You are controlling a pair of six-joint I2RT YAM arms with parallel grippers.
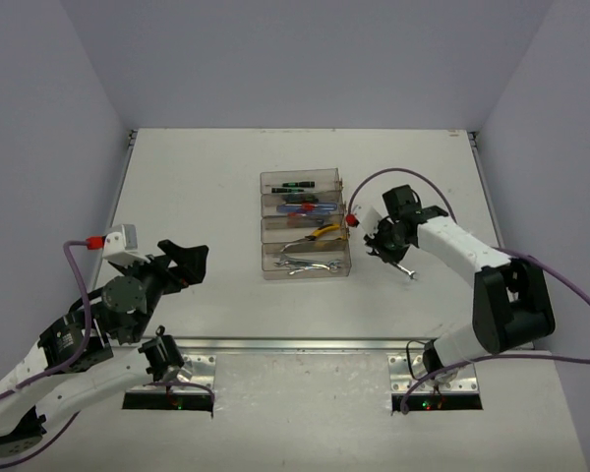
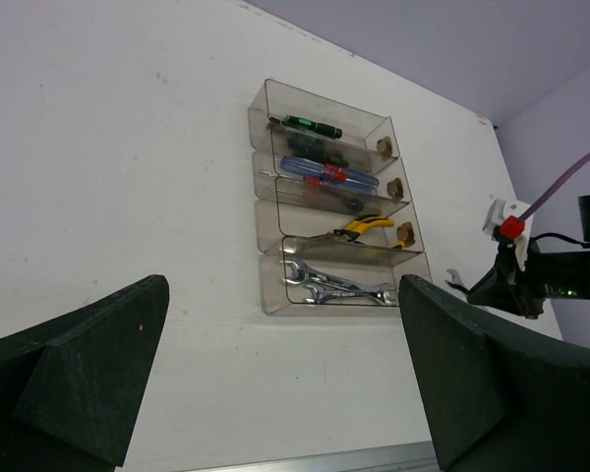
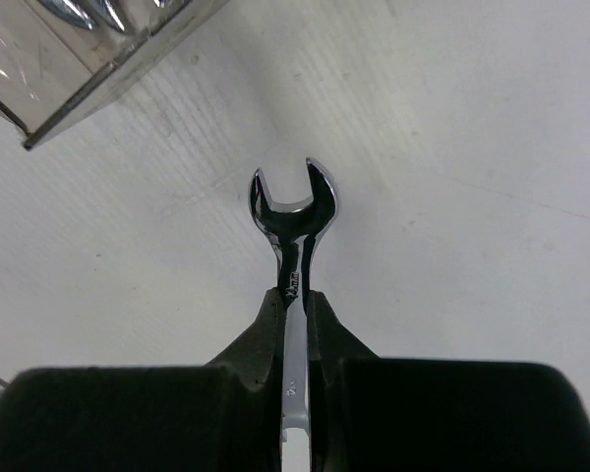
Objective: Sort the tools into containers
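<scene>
The left gripper [image 1: 195,264] hangs over the table [image 1: 197,187], well to the left of the trays [image 1: 267,211]. Its jaws stand wide apart and nothing is between them. It takes no part in the work at this moment.

In the middle, the four trays are joined in a row that runs away from the arms. The farthest holds two black screwdrivers with green marks [image 1: 295,185] and the second holds blue-and-red screwdrivers [image 1: 303,205]. The third holds the pliers [image 1: 324,232], and the nearest tray [image 1: 271,271] holds silver wrenches [image 1: 310,264].

On the right, the right gripper [image 3: 293,295] is clenched on the shaft of one more wrench [image 3: 295,211]. Its open head points forward, away from the fingers. This wrench is just to the right of the nearest tray, outside it. I cannot tell if it is free of the table or touches it with its far end.

I judge that the step in hand is to bring this wrench to its tray, and that the sorting is almost finished. The next move asks the right arm to raise the wrench above the tray wall and carry it left over the nearest tray. It should also turn the wrench along the length of the tray, so that it does not rest on the rim. Only then should the jaws release it.
</scene>
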